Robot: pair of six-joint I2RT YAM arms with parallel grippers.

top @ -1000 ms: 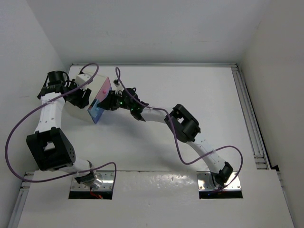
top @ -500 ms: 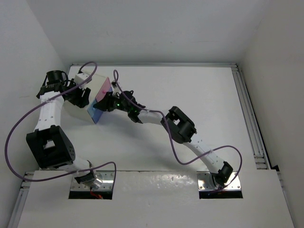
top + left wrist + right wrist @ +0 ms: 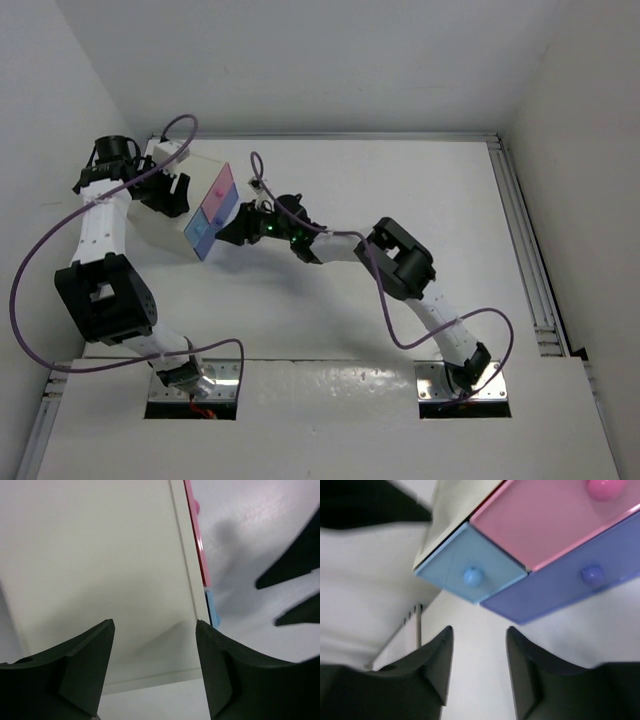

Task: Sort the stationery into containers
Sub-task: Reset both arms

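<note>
A white drawer box (image 3: 165, 215) stands at the far left of the table. Its front carries a pink drawer (image 3: 222, 186) and a light-blue drawer (image 3: 203, 232). The right wrist view shows the pink (image 3: 555, 525), light-blue (image 3: 470, 575) and purple (image 3: 570, 587) drawer fronts, each with a knob. My right gripper (image 3: 238, 228) (image 3: 479, 632) is open and empty, a short way in front of the drawers. My left gripper (image 3: 170, 192) (image 3: 154, 630) is open, its fingers (image 3: 85, 665) over the box's white side (image 3: 100, 555). No pens or markers are in view.
The side wall stands close behind the box on the left. A metal rail (image 3: 525, 250) runs along the table's right edge. My right arm (image 3: 400, 265) stretches across the middle of the table, with purple cables looping from both arms.
My right gripper has backed off a little from the drawer fronts, down and to the right. My left wrist has shifted slightly up and back at the box.
</note>
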